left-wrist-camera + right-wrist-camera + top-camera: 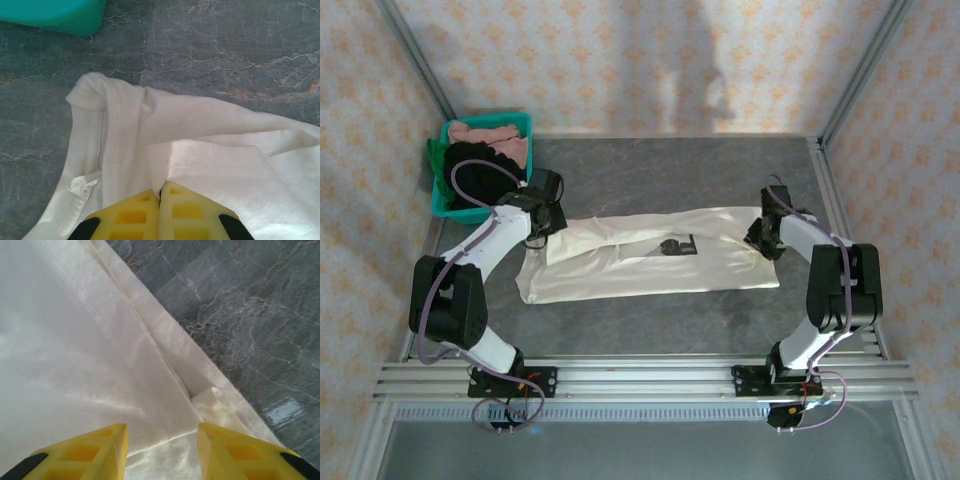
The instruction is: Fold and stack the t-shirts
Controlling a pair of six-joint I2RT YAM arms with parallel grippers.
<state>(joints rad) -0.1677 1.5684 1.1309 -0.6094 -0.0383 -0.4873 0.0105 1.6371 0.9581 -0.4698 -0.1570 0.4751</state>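
1. top external view: nearest the camera, the metal rail carries both arm bases at the near edge of the grey table. behind it the cream-white t-shirt lies flat and long across the middle of the table, with its small black print facing up. the left gripper is at the far left corner of this shirt, and the right gripper is at its right end. a teal bin stands at the far left corner of the table. it holds a pink t-shirt, a black t-shirt and a green t-shirt.
2. left wrist view: the yellow fingers are pressed together with no gap and hold nothing, above the cream-white t-shirt. the collar and a small white label are on the left. a corner of the teal bin is at the top left, apart from the shirt.
3. right wrist view: the two yellow fingers are wide apart and hold nothing. they stand just above the shirt's hem, which runs diagonally, with bare table on the right.
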